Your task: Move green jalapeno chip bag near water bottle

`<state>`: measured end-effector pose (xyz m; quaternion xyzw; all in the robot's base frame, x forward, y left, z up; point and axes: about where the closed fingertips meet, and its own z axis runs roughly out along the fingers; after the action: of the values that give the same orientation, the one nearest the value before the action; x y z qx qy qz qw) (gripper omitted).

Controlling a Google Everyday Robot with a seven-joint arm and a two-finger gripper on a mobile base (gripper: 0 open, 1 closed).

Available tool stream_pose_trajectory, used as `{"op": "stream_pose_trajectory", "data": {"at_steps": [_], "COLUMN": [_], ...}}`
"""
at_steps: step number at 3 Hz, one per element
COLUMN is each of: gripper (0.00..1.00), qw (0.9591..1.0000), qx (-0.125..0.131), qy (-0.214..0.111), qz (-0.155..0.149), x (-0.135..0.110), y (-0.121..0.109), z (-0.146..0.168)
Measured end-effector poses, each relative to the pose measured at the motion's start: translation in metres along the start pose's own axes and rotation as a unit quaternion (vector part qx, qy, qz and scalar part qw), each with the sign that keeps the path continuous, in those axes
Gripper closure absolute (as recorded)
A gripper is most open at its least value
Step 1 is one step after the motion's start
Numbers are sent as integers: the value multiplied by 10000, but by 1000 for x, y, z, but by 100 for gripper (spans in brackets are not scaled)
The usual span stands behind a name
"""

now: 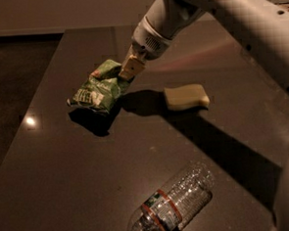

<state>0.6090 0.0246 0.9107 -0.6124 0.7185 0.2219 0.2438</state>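
Pincer (128, 72) sits upper centre of frame, at the end of the white arm (216, 5) coming in from upper right. Tan fingers (133, 64) look clamped on the upper-right corner of the small crinkled green foil jalapeno chip bag w/ white lettering (98, 90). Bag hangs down-left of the pincer, upper left of centre. There's a dark shadow on the dark counter (50, 182) under it, so it's prob. off the surface or at least tipped up.

Pale yellow sponge block (186, 96) lies flat just right of the bag, centre-right.

Key relation: the clear ribbed plastic water bottle w/ orange-red striped label band (170, 205) lies on its side at bottom centre, well apart from the bag, below and slightly right of the pincer. Its long axis runs lower-left to upper-right, narrow end lower left.

Next move, imo: carry the bag toward the bottom of frame, pass left of the sponge, and set it down beside the bottle's upper-left flank.
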Motion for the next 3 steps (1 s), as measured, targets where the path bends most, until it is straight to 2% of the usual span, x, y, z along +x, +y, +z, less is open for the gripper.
{"op": "stream_pose_trajectory", "data": {"at_steps": [1, 2, 3], "gripper": [100, 100, 100], "qw": [9986, 9949, 9897], "qx": [-288, -339, -291], "qy": [-49, 15, 178], "qz": [-438, -954, -1393], "x": [13, 25, 38], "y": [45, 85, 115], "z": [-27, -50, -59]}}
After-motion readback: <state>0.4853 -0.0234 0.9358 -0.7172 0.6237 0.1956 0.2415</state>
